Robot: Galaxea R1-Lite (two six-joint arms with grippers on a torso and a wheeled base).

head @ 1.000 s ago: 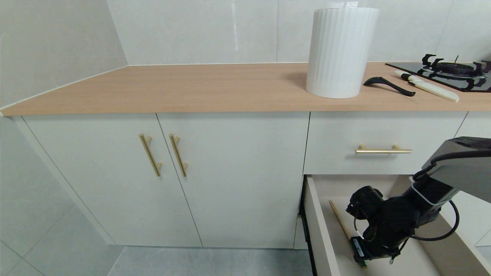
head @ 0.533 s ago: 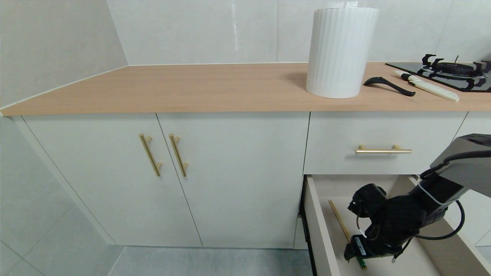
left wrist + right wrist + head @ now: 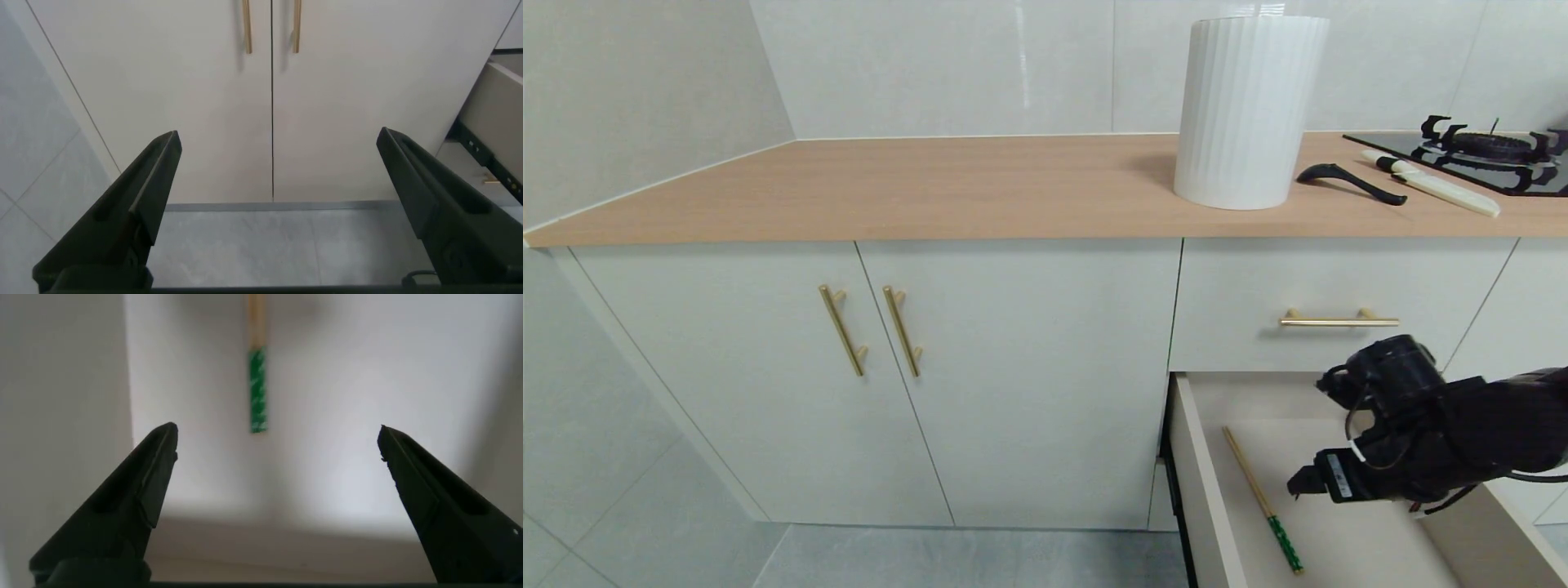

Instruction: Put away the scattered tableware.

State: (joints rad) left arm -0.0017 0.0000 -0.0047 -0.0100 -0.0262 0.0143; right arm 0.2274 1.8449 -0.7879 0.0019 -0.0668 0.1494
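Legible text: none in any view.
Sticker (image 3: pixel 1339 487): white, on the side of the right gripper (image 3: pixel 1303 488); dark print, too small to read.
Chopstick (image 3: pixel 1262 500): green patterned end; markings too fine to make out as characters.

Bright, even light, soft shadows

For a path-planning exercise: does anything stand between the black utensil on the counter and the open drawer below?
Yes, my right gripper does: the black utensil lies near the counter's front edge, and the open drawer has bare floor beside its chopstick.
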